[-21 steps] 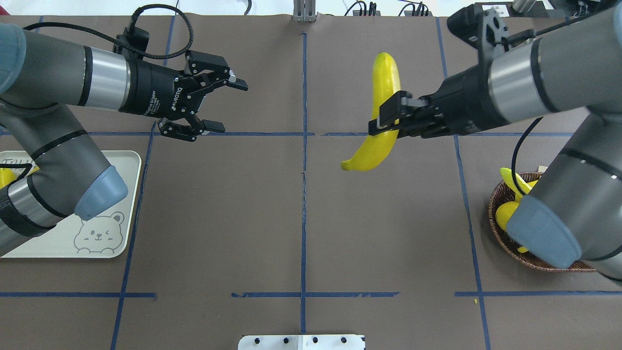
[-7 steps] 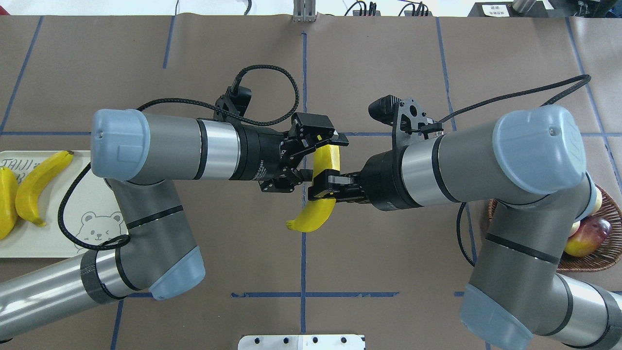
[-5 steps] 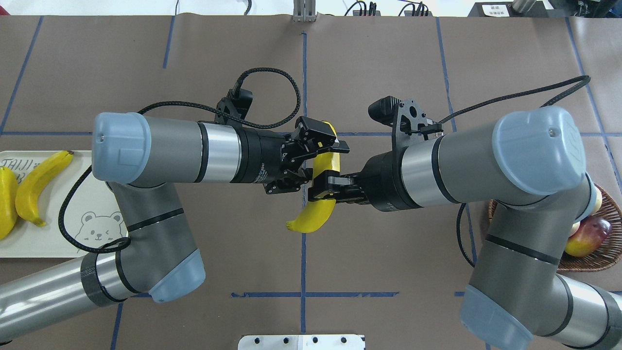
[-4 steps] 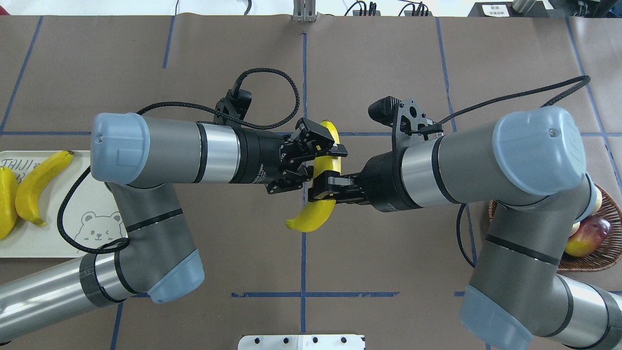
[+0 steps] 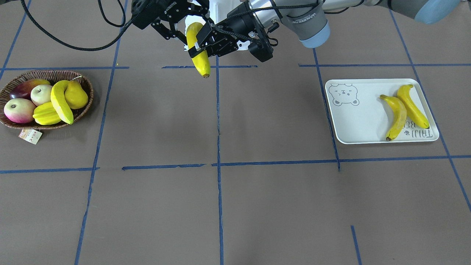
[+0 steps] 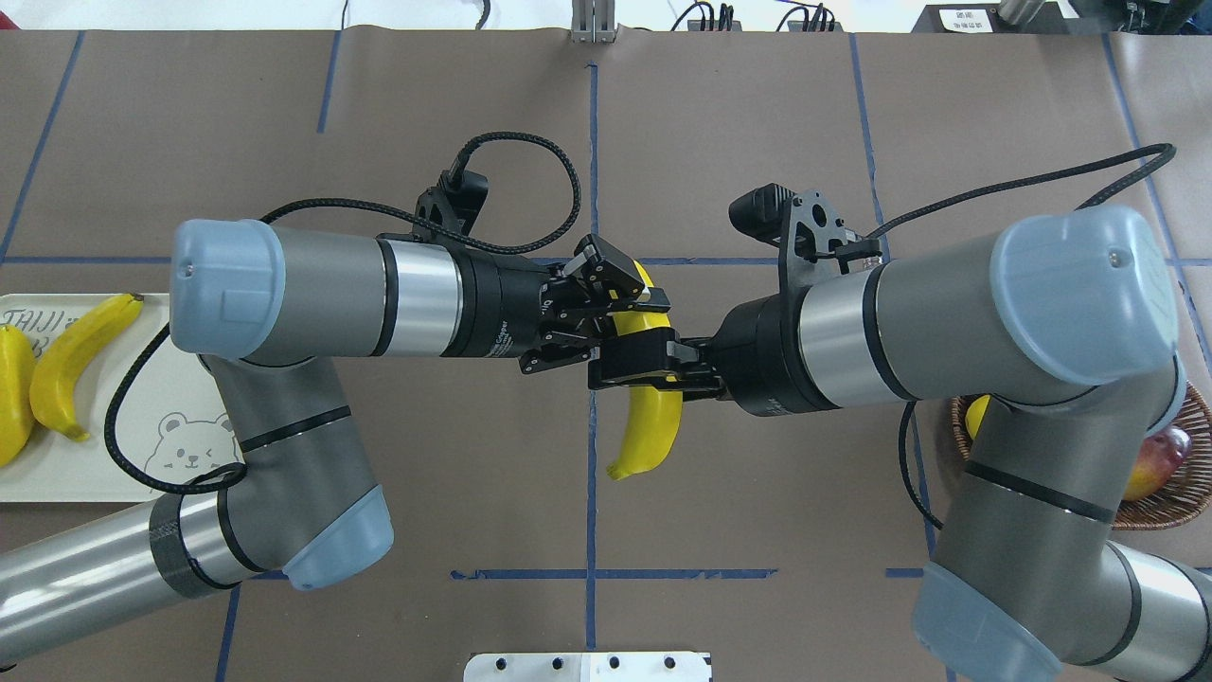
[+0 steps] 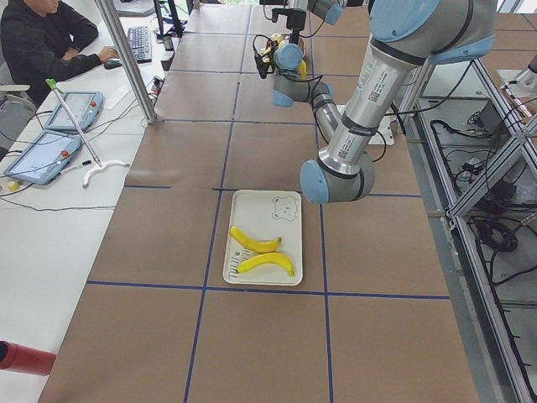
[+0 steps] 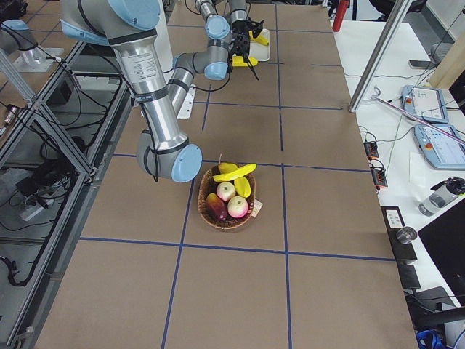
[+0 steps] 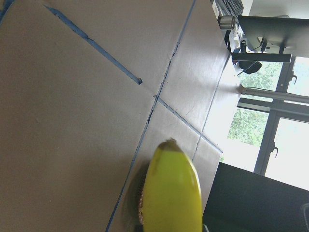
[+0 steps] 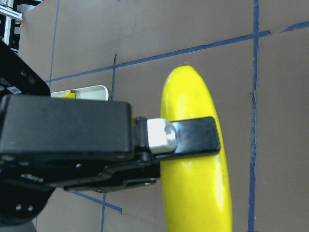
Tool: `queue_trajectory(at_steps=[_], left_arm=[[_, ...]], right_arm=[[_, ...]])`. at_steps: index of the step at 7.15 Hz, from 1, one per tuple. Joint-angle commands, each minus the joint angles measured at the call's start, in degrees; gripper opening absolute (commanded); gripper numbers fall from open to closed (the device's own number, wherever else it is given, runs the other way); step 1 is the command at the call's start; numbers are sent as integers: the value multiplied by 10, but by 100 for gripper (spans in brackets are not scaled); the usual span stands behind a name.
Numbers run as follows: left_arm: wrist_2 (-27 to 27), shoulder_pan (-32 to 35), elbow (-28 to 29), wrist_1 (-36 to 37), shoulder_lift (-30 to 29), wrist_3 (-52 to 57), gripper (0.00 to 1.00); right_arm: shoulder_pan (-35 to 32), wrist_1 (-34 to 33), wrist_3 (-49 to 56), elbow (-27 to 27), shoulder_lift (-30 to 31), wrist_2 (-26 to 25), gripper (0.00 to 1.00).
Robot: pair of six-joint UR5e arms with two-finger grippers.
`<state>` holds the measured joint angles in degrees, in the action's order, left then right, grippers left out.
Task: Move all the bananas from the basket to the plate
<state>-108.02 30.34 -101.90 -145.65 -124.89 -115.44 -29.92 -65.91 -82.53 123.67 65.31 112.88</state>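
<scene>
A black finger (image 10: 193, 136) of the right gripper (image 10: 195, 142) crosses the banana (image 10: 198, 191); contact is hard to judge. Blue tape (image 10: 254, 121) runs beyond the fingertip, and a plate (image 10: 94, 90) corner shows past the gripper's body.

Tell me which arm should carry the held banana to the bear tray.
Left: the left claw is clamped on the banana, and the bear tray lies at that arm's end of the table.

I see the lifted banana (image 6: 655, 426), bright yellow, in the air over the worktop's (image 5: 257, 202) middle, left tool (image 6: 632, 320) closed on it, right tool's (image 6: 639, 365) finger across it. A duller banana (image 5: 396, 116) and an edge banana (image 5: 414, 108) lie touching on the pale bear-printed plate (image 5: 357, 121). The basket banana (image 5: 60, 104) rests across other fruit (image 5: 20, 110) in the wicker basket (image 5: 36, 127).
</scene>
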Motion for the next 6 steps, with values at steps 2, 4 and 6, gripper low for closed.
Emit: queue_trajectory(at_steps=[2, 4, 6], left_arm=[[-17, 42, 7, 17, 26, 7, 0], [-84, 101, -6, 173, 80, 133, 0], [-101, 159, -25, 269, 158, 245, 0]], right_arm=[[-7, 0, 0, 21, 13, 1, 100], [-43, 0, 1, 42, 47, 7, 100], [-63, 1, 0, 45, 62, 7, 100]])
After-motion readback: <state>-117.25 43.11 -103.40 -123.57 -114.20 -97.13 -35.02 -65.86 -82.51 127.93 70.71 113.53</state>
